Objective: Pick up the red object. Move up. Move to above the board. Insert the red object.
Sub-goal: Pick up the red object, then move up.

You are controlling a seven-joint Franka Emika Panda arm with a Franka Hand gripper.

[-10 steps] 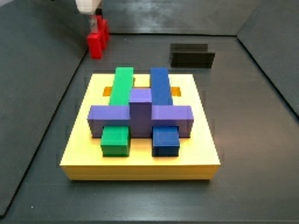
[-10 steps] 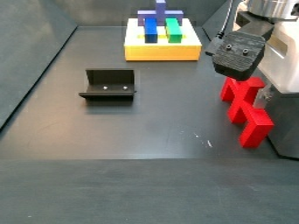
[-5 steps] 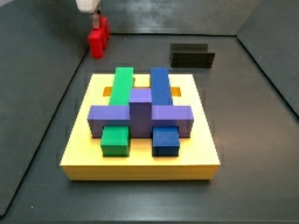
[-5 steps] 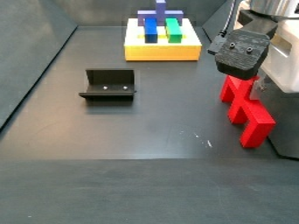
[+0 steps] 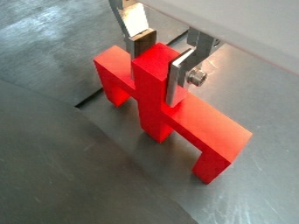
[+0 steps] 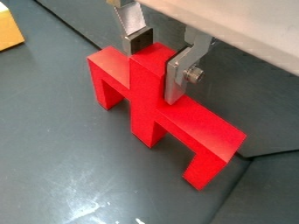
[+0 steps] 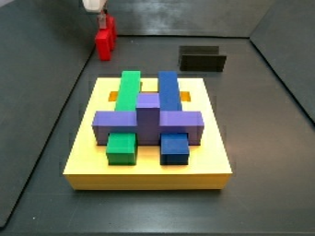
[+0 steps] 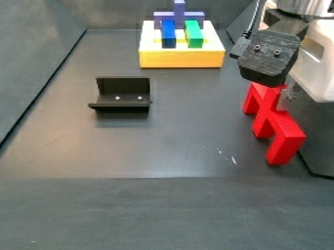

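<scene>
- While the dark L-shaped bracket fixture [image 8: 121,95] stands untouched at the left of the floor in a side view, it has no part in this step.
- Further right, toward the far edge, lies the large flat yellow slotted board [image 8: 181,57]. It carries the purple cross-shaped block [image 7: 147,115] with green and blue blocks, as it did a second ago.
- At the right edge of the floor, well apart from the board, stands the bright red blocky plastic piece [image 8: 271,122], a bar with two legs and a central stub.
- The gripper [image 5: 162,59] is over the red piece, and its silver plate fingers [image 5: 184,74] are clamped on the upright central part in both wrist views.
- Since a second ago the gripper's dark head [image 8: 268,54] has stayed at the same height in a side view, while the red piece has barely shifted. Whether its legs have left the floor I cannot tell.
- I judge that the grasp is made and the lift has yet to begin. The carry to the board and the insertion remain.
</scene>
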